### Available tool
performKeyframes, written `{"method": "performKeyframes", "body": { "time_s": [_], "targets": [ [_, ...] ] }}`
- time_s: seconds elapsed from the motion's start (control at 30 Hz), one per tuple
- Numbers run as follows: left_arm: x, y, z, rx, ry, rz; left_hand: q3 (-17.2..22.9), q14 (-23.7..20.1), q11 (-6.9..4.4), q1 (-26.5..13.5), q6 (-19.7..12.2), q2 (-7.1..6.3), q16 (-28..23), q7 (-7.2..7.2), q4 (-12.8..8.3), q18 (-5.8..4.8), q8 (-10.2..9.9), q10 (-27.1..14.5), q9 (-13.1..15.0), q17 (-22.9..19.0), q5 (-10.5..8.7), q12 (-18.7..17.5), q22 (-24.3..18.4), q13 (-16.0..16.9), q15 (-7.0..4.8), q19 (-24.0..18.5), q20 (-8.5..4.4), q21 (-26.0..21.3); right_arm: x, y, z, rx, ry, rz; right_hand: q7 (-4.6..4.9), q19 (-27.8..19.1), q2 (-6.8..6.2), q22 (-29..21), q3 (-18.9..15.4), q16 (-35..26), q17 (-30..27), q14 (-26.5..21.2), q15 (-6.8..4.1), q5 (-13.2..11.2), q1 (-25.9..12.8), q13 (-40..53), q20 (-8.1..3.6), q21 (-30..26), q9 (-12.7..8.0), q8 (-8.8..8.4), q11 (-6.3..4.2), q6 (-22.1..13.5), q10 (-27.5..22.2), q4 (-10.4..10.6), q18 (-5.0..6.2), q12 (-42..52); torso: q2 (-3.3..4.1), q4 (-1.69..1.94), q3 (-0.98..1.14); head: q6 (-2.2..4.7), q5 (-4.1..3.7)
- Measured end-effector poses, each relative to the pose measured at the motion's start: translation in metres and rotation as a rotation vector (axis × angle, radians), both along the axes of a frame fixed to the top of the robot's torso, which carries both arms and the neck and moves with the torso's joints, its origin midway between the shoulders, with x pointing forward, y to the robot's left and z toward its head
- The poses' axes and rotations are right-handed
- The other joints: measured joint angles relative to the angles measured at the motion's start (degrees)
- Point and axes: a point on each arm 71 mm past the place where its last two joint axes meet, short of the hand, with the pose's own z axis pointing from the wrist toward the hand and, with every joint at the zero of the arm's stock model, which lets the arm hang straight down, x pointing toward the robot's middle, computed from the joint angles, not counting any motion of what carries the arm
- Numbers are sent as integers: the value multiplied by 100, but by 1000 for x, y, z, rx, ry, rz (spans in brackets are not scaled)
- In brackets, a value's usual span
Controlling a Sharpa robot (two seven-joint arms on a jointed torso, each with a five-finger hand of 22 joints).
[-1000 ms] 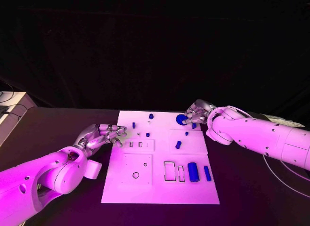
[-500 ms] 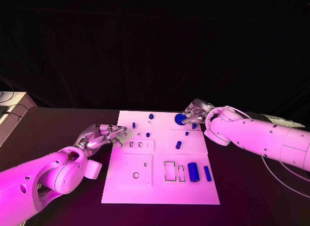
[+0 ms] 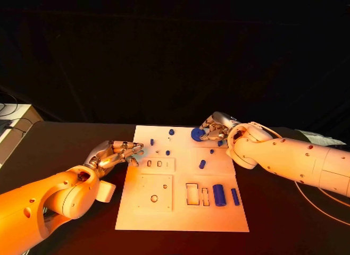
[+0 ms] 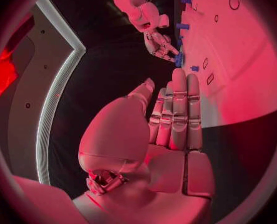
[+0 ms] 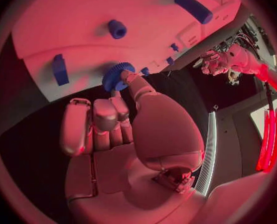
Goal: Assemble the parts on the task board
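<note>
table (image 3: 60, 143): black | on it: white task board (image 3: 183, 212), lying flat at the middle

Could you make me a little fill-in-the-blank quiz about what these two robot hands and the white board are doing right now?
1. The round toothed blue gear is held by the robot's ____ hand.
2. The left hand holds ____.
3. The large blue cylinder lies on the task board near its ____ edge, the one closest to the robot.
4. All the small parts on the board are coloured ____.

Missing words: right; nothing; near; blue
</note>
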Motion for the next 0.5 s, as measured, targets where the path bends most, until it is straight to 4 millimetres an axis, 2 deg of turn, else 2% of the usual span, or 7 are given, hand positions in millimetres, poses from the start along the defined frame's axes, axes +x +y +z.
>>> {"method": "performKeyframes", "body": {
  "time_s": [0.4, 0.5],
  "targets": [
    [0, 0, 0, 0, 1, -1, 0, 0, 0, 0, 0, 0, 0, 0, 0, 0, 0, 0, 0, 0, 0, 0, 0, 0, 0, 0, 0, 0, -10, 53, 8, -59, -107, 114, -21, 0, -5, 4, -67, -22, 0, 2, 1, -133, -91, 20, 1, 21, 0, 0, -17, 22, 39, 66, 1, -32, 9, -5, 1, 23, 30],
    [0, -1, 0, -1, 1, -2, 0, 0, 0, 0, 0, 0, 0, 0, 0, 0, 0, 0, 0, -3, 0, 0, -9, 0, 0, 0, 0, 0, -11, 63, 8, -73, -127, 134, -50, -1, -33, 4, -99, -22, 0, 2, 1, -183, -122, 26, 1, 21, 0, 1, -39, 54, 79, 99, 1, -32, 9, -4, 0, 24, 41]
  ]
}}
